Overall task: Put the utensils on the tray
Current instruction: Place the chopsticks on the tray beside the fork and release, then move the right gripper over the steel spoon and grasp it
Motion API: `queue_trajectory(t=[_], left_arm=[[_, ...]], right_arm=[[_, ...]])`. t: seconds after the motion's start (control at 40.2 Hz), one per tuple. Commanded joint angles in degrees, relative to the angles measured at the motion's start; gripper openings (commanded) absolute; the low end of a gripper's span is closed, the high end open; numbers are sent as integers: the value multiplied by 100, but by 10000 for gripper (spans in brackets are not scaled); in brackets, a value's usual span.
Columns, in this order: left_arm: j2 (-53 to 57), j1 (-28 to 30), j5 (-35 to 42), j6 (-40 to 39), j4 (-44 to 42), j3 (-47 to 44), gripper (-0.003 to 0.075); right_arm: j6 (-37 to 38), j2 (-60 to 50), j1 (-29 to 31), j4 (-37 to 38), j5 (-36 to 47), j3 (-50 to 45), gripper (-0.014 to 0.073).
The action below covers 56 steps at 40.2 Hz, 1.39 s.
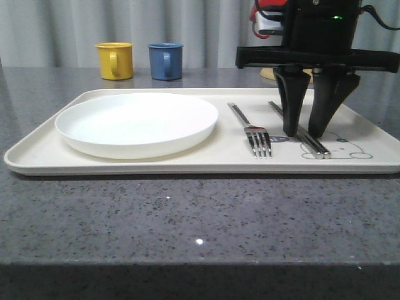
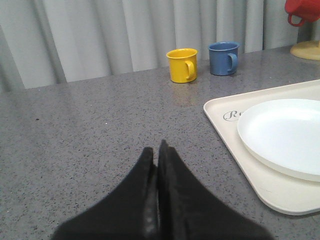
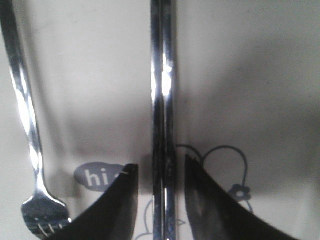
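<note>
Chopsticks (image 1: 300, 132) laid on tray (image 1: 206, 164) beside fork (image 1: 252, 130) and plate (image 1: 137, 123); right gripper (image 1: 303, 132) spread astride them (release step). Lift-off judged next. Left gripper (image 2: 157, 167) pressed together.

On the counter (image 1: 187, 212) lies the tray (image 1: 37, 153), holding the plate (image 1: 137, 124) at left, the fork (image 1: 250, 128) right of it, and the chopsticks (image 1: 312, 144) rightmost. Two cups (image 1: 114, 60) stand behind the tray.

Your right gripper (image 1: 306, 132) points straight down, jaws spread a little apart; your left gripper (image 2: 156, 150) sits low and level, jaws pressed together
</note>
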<state>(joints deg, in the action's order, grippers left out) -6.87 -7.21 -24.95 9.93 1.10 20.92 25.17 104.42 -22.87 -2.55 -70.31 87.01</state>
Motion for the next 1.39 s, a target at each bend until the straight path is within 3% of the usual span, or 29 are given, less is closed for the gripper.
queue_trajectory(t=[0.0,0.199,0.348,0.597,0.87,1.367], left_arm=[[-73,-48,497,-13,59,158,-18],[-73,-48,497,-13,59,158,-18],[-73,-48,507,-13,59,158,-18],[-73,-48,507,-13,59,158,-18],[-73,-48,507,-13,59,158,-18],[-73,-48,507,-13,59,158,-18]], right_arm=[[-32,-368,17,144,-233,181,342],[-347,-670,172,819,-625,285,342],[-699,-1001,615,1099,-625,285,342],[-1653,-1170,2037,1134,-625,265,342],[-2072,-885,3431,1134,-460,265,342],[-2196,-152,3686,1286,132,265,342]])
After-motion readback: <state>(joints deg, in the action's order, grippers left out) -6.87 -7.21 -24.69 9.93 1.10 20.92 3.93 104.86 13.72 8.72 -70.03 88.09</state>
